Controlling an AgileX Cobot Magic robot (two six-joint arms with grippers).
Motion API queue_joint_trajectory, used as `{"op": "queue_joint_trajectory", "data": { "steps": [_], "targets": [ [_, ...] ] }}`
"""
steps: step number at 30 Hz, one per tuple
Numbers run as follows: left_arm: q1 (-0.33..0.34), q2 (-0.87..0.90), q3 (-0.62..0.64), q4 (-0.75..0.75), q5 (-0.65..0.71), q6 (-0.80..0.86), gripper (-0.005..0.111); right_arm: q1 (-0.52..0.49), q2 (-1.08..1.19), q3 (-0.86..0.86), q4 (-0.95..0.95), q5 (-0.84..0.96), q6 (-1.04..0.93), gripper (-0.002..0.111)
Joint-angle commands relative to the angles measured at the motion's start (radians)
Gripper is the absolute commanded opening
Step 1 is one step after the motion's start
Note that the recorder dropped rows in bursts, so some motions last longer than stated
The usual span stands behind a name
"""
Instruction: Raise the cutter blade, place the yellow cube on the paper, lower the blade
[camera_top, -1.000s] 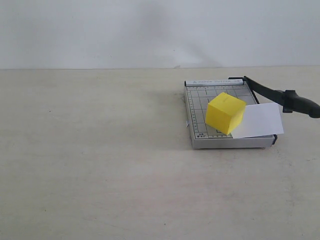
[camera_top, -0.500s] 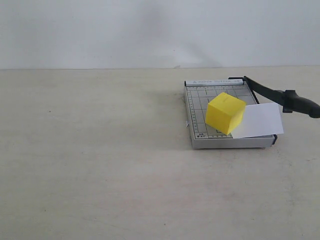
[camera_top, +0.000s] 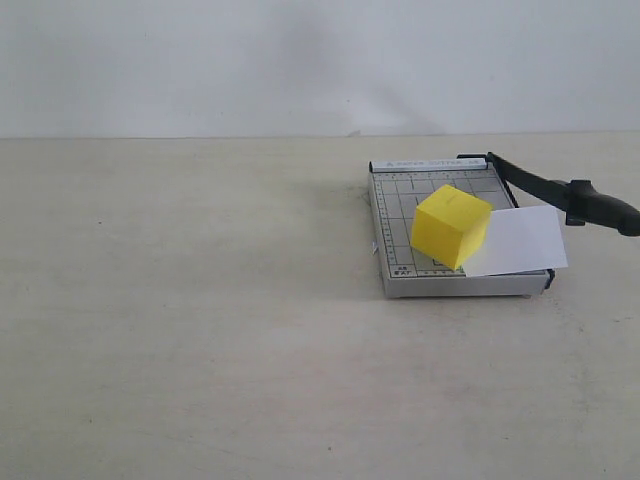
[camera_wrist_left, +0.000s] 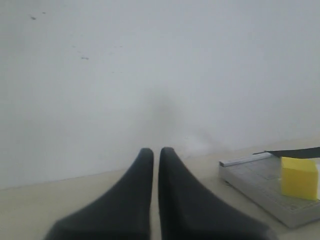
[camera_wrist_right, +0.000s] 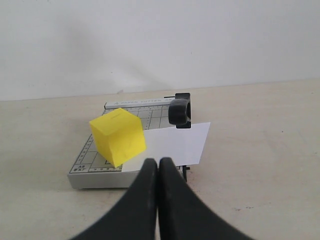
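The yellow cube stands on the grey gridded trimmer, over the left end of the white paper. The paper sticks out past the board's right edge, under the cutter blade. The blade slants up from its hinge, its thick handle held off the board. In the right wrist view the cube, paper and handle end lie just beyond my shut, empty right gripper. My left gripper is shut on nothing, well aside of the trimmer and cube. Neither gripper shows in the exterior view.
The trimmer sits on a beige tabletop near its back right. A plain white wall rises behind the table's far edge.
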Motion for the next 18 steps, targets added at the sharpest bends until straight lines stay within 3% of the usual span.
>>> {"op": "queue_joint_trajectory", "data": {
  "steps": [1, 8, 18],
  "targets": [
    [0.110, -0.001, 0.003, -0.009, 0.001, 0.006, 0.004, -0.001, -0.001, 0.000, -0.008, -0.004, -0.006, 0.000],
    [0.264, -0.001, 0.003, -0.009, 0.001, 0.006, 0.004, -0.001, -0.001, 0.000, -0.008, -0.004, -0.006, 0.000],
    [0.385, -0.001, 0.003, -0.009, 0.001, 0.006, 0.004, -0.001, -0.001, 0.000, -0.008, -0.004, -0.006, 0.000]
  ]
}}
